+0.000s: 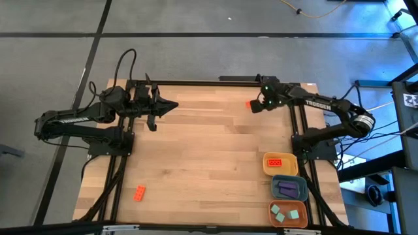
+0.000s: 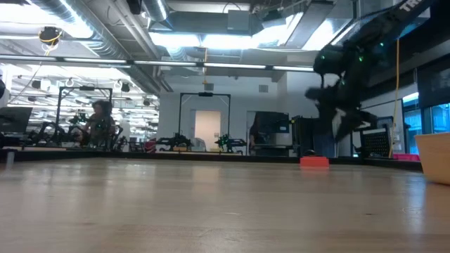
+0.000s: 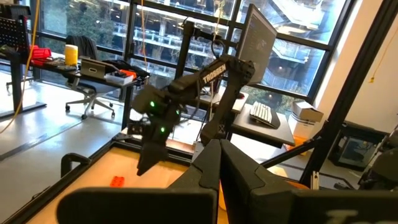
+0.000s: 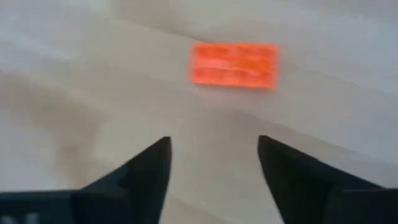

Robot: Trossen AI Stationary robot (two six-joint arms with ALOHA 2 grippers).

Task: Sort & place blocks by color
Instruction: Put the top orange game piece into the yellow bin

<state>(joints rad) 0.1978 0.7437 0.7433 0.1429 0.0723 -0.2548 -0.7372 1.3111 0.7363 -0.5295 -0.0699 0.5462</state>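
Observation:
An orange-red block (image 4: 234,65) lies flat on the wood near the table's far right edge (image 1: 249,103). My right gripper (image 4: 214,146) hangs open just above the block and touches nothing; it is raised off the table in the low view (image 2: 344,123). A second orange-red block (image 1: 140,193) lies near the front left. At the far left my left gripper (image 1: 171,105) is shut, raised and empty. Further blocks lie in the trays: one orange-red (image 1: 275,162), purple ones (image 1: 287,189), teal-green ones (image 1: 285,213).
Three rounded trays stand in a row at the front right: a yellow one (image 1: 264,168), a blue-grey one (image 1: 304,189) and an orange one (image 1: 304,215). Bare wood spans the table's middle (image 1: 209,156). Beyond the far edge a person sits at a desk (image 2: 98,123).

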